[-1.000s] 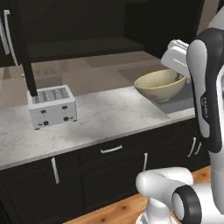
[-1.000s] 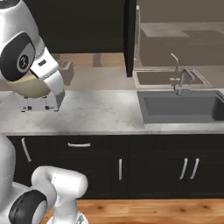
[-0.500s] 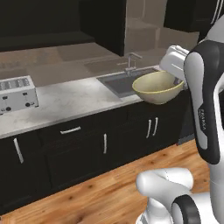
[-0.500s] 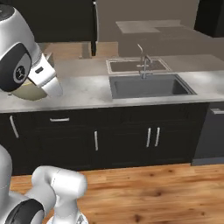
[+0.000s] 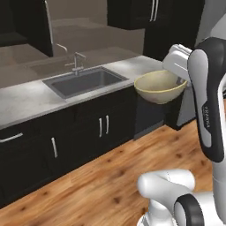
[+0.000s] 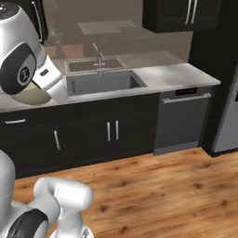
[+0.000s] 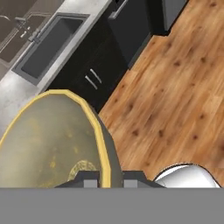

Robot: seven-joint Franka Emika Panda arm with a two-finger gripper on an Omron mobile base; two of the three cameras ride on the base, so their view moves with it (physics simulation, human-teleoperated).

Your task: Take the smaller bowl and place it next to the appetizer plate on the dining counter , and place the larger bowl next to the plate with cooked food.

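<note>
My gripper (image 7: pixel 109 178) is clamped on the rim of the pale yellow-green ceramic bowl (image 5: pixel 160 85), one finger inside the wall, one outside. The bowl hangs upright in the air, off the grey marble counter (image 5: pixel 26 100), above the wooden plank floor (image 5: pixel 101 176). The dark recessed sink (image 5: pixel 84 82) with its metal faucet (image 5: pixel 77 62) lies well apart from the bowl, to its left in the left base view.

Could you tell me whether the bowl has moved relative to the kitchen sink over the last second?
Yes. The bowl, carried in the pincer, was over the right end of the sink in the left base view; now it hangs right of it, above the floor.
</note>
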